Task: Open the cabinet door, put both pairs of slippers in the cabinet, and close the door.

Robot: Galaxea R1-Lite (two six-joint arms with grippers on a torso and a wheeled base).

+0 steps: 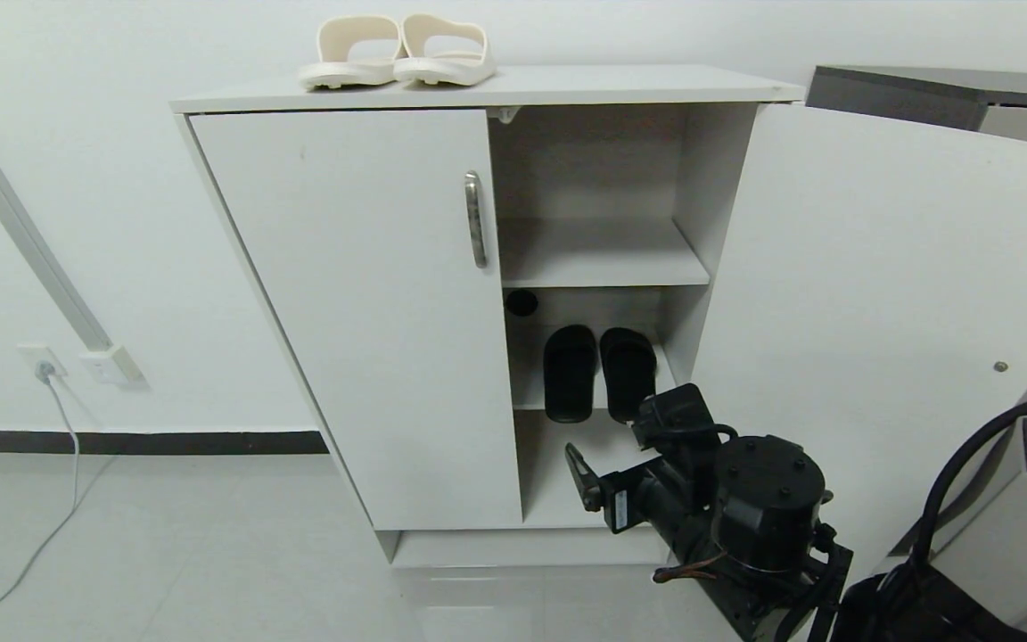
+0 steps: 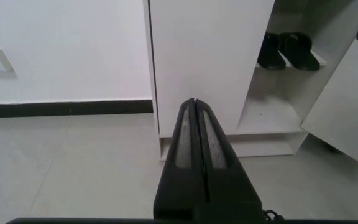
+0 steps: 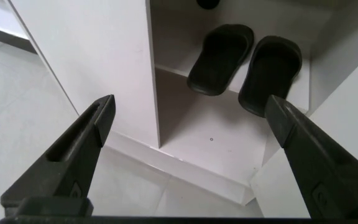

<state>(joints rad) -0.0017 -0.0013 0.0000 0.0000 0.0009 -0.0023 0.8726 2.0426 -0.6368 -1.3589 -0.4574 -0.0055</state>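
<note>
I judge the white slippers (image 1: 398,53) light, soft foam; I'd pinch a strap. Right gripper (image 3: 190,107) spread, left gripper (image 2: 194,109) pressed together.

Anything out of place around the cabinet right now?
Only the white slippers, sitting on the cabinet top rather than inside. The black slippers lie side by side on a shelf, overhanging its front edge. Nothing damaged.

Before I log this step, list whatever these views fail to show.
- Head view: the closed left door hides the left half of the cabinet.
- Head view: the right arm covers part of the bottom shelf.
- Dark round thing above the black slippers: just beside the door's edge in the head view, cut off in the right wrist view; unidentifiable.
</note>
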